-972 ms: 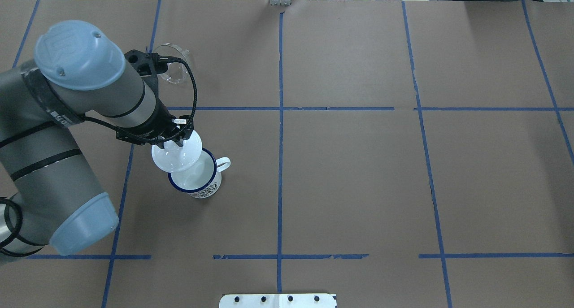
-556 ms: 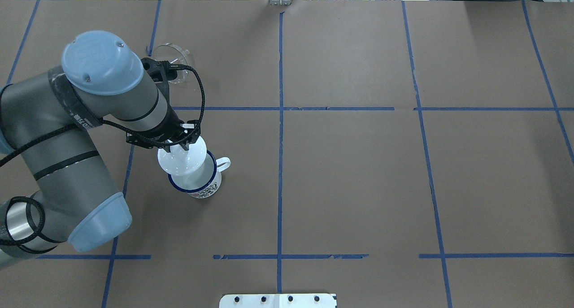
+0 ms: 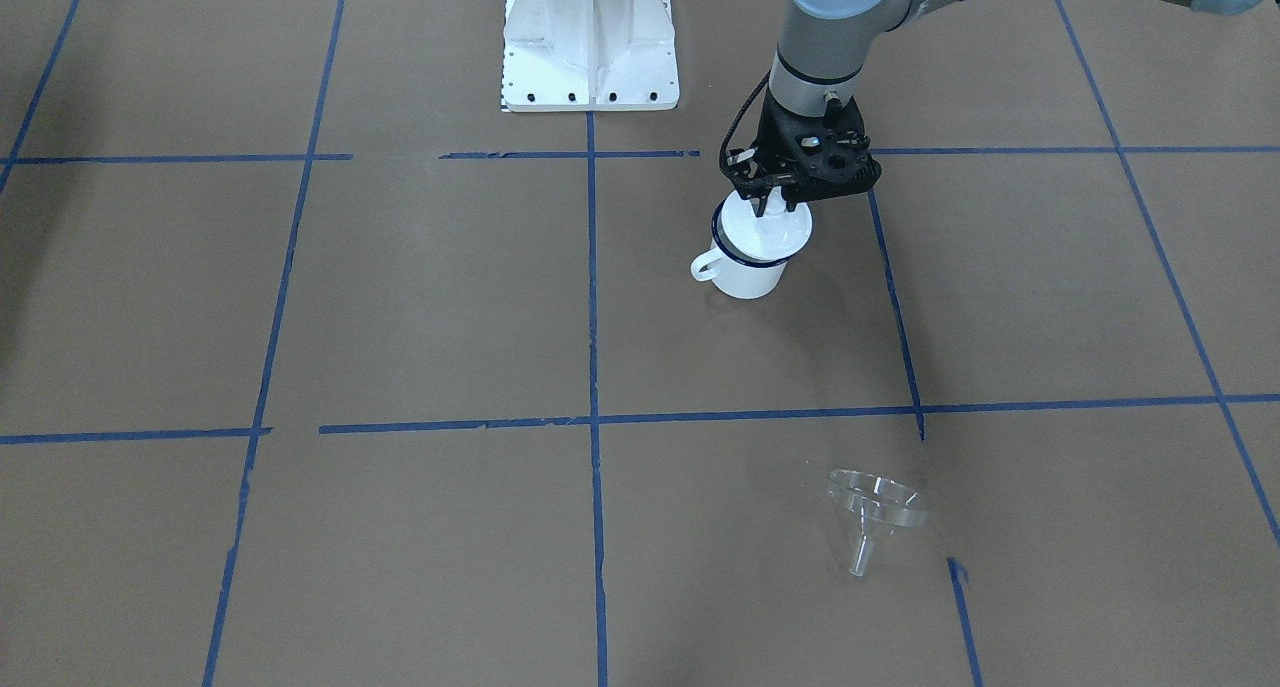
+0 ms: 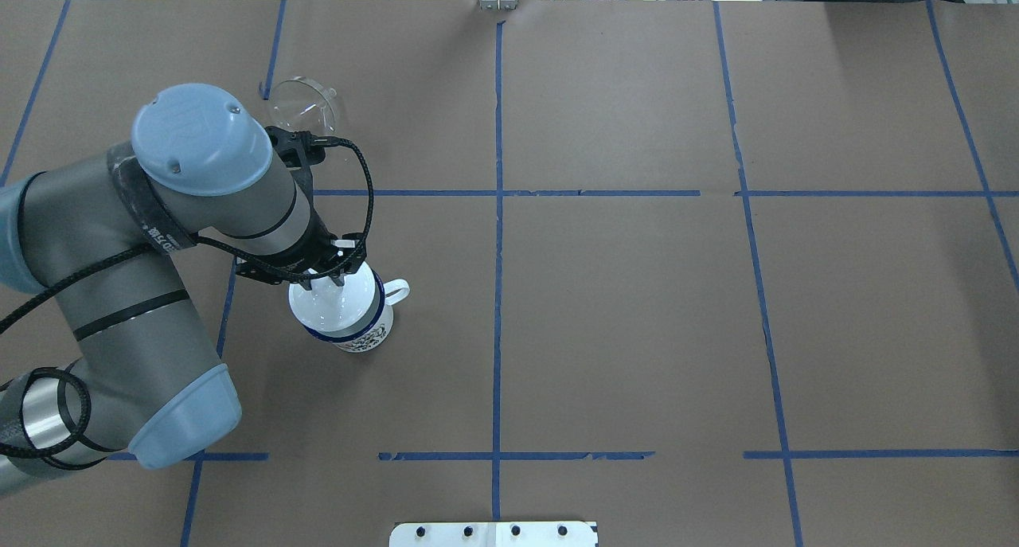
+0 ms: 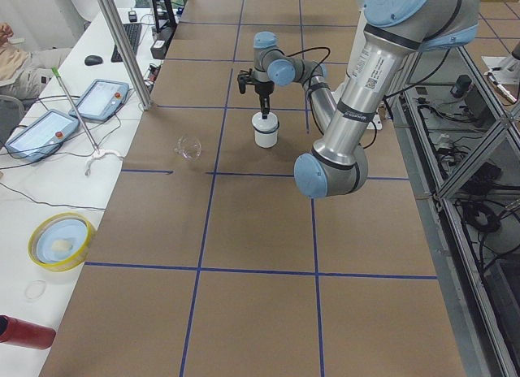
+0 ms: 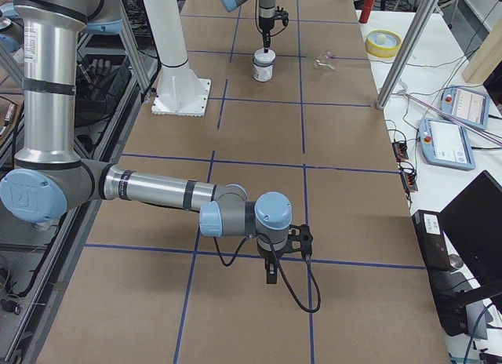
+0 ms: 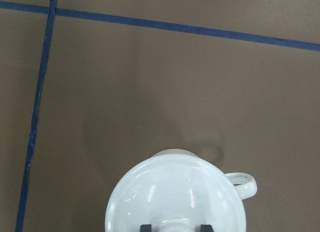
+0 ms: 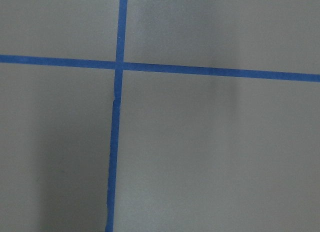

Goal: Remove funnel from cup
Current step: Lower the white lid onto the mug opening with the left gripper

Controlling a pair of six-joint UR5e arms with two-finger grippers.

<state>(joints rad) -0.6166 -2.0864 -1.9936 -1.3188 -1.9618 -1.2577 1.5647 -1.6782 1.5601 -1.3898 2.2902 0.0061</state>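
Funnel [image 3: 872, 512] lies near the desk's far edge, left side, well apart from the cup [image 3: 745, 272]. Left gripper [image 4: 326, 276] clenches the knob of the lid [image 4: 330, 308] over the cup. I cannot tell the right gripper's state.

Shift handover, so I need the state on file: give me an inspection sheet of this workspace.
Surface: brown paper table, blue tape grid.
Job's things: funnel lies on the table, apart from the cup.
Clutter: white lid over the cup's mouth.
Hands: left hand shut on the lid's knob; right hand over the table, state cannot be told.
Cables: black cable looped at the left wrist.
Surroundings: yellow dish and two pendants on the side bench.
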